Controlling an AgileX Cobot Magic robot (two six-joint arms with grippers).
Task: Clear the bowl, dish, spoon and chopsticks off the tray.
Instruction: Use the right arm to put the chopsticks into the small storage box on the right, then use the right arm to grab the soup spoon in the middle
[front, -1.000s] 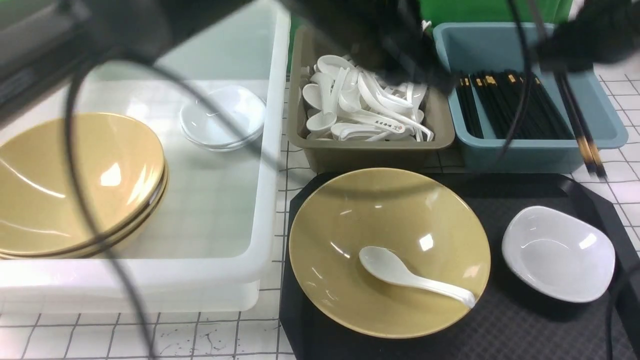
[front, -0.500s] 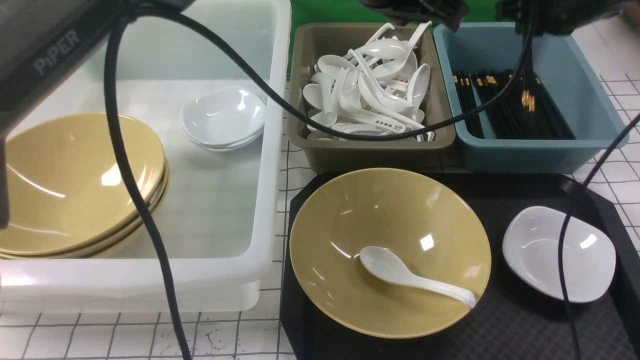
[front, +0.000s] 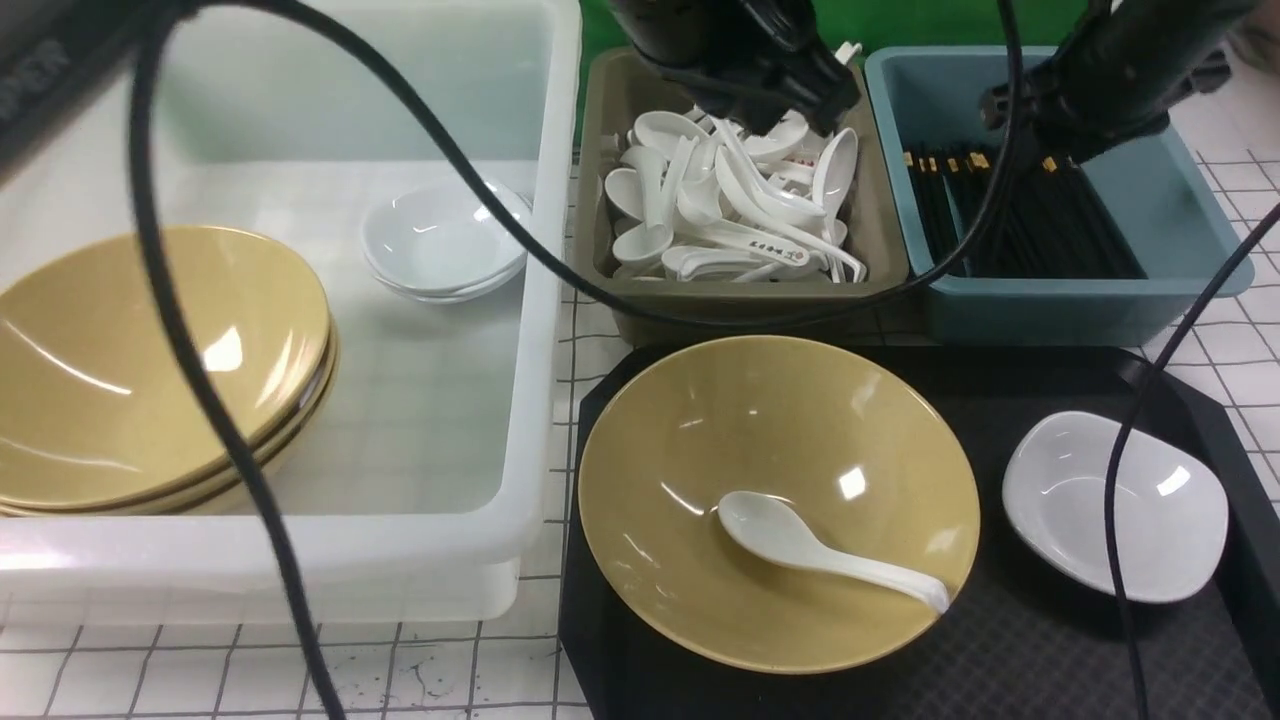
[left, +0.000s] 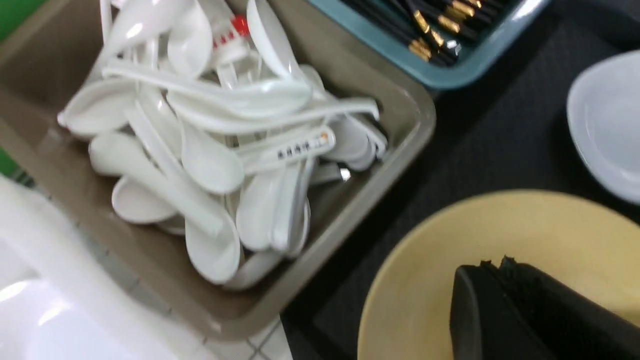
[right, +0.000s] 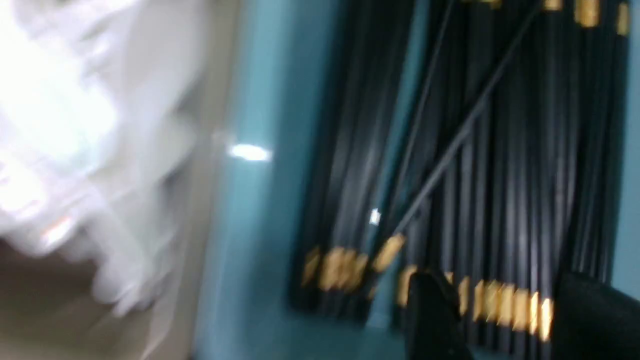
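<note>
Nearest, on the robot's side of both grippers: the tray (front: 1000, 660), carrying the bowl (front: 780, 430). Inside the bowl, well short of either gripper: the spoon (front: 800, 545), scoop up, handle end resting at the rim on the dish side. Just beside the bowl on the same tray, nearer than the right gripper (right: 510, 320): the dish (front: 1115, 510).

Farther out: the left gripper (left: 492, 280), closed tight, gripping nothing, up over the olive bin (front: 740, 305) heaped with white spoons (front: 730, 210). Off to that gripper's left: the white tub (front: 540, 300), holding stacked yellow bowls (front: 150, 360) and white dishes (front: 445, 235).

Alongside, the right gripper: fingers apart, holding nothing, over the blue bin (front: 1050, 305). Beneath it in that bin, off the tray: the chopsticks (right: 450, 135), slanted across the other black sticks (right: 565, 165); blurred there.
</note>
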